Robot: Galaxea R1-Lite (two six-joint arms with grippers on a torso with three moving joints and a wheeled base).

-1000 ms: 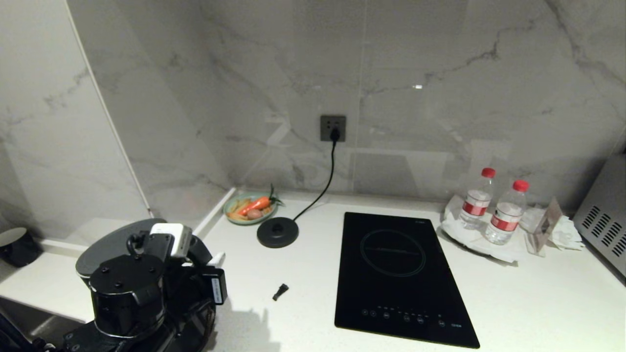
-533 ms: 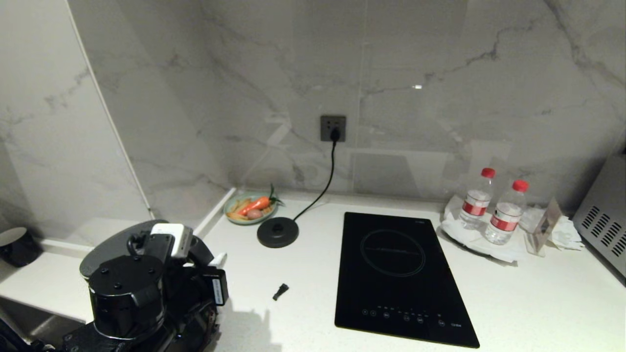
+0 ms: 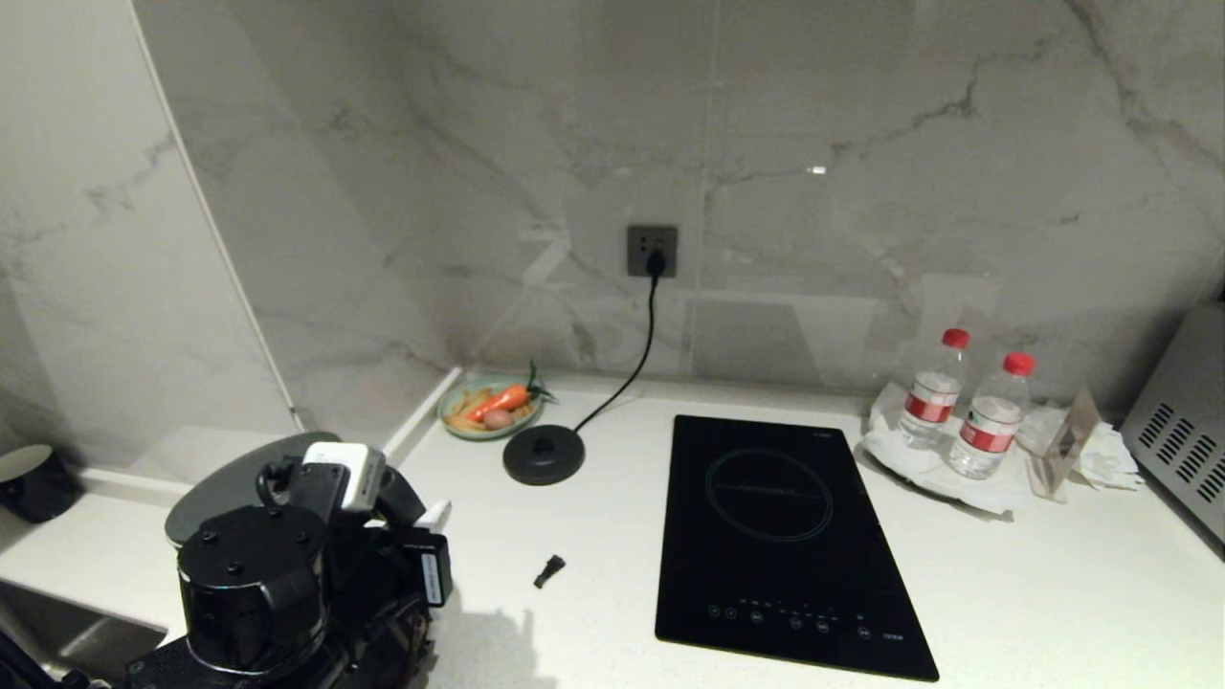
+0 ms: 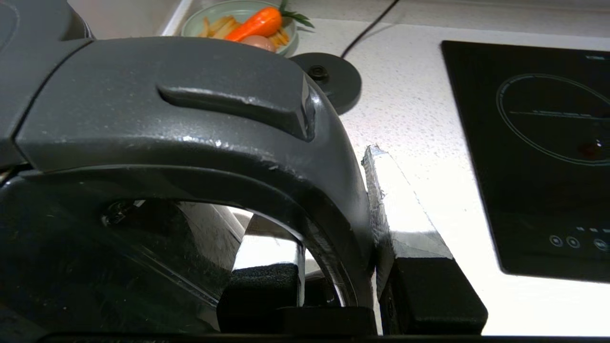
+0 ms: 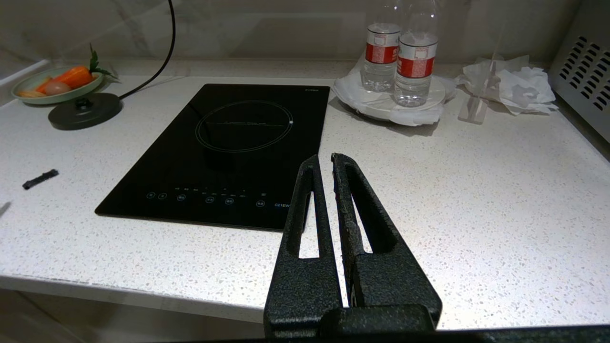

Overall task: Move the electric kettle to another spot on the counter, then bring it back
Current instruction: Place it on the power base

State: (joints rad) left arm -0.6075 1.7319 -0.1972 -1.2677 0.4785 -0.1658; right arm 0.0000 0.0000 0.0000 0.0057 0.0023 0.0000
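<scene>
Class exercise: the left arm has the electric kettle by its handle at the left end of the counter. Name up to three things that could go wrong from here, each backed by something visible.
1. The left end effector pinches only the electric kettle handle; the body may swing or slip.
2. The small black piece lies loose on the counter; setting the kettle on it could tip it.
3. The base disc sits close beside the food dish; returning the kettle could nudge the dish.

Counter items being counted by kind

Being shown are one electric kettle (image 3: 230, 478), one round kettle base (image 3: 544, 454), one black cooktop (image 3: 780, 536), two water bottles (image 3: 933, 389) (image 3: 991, 415), one dish of vegetables (image 3: 490, 409), one wall socket (image 3: 652, 251) and one small black piece (image 3: 548, 570) on one counter (image 3: 1053, 574).
</scene>
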